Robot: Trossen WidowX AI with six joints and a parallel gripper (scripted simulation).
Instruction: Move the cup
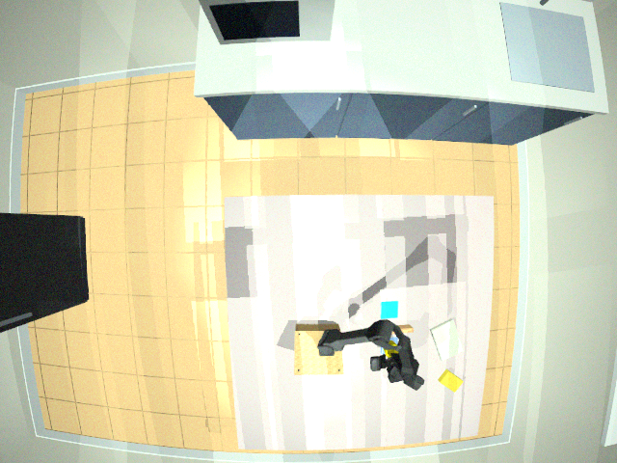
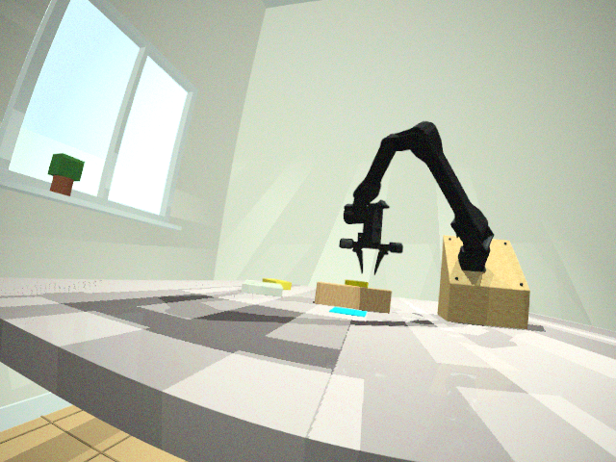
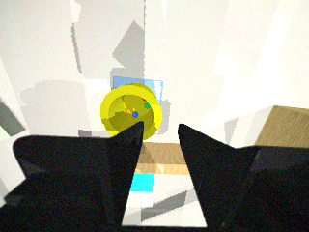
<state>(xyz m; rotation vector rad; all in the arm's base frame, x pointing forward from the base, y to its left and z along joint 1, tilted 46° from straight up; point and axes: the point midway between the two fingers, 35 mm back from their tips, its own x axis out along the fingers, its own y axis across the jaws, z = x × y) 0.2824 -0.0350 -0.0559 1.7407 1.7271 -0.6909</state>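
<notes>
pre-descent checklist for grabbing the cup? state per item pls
1. Claw holds nothing: ok, fingers part open with a bare gap.
2. Claw above the yellow cup, not touching: ok, it hangs well over the wooden block in the exterior view.
3. Cup upright on the blue pad: ok, mouth faces the wrist camera.
4. Marbles inside the cup: ok, blue and green ones show.
5. Claw centred over the cup: not ok, the cup sits ahead and left of the fingertips.
6. Finger gap wide enough for the cup: cannot tell.
7. Cyan pad free: ok.

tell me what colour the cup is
Yellow; the cup shows best in the wrist view.
</notes>
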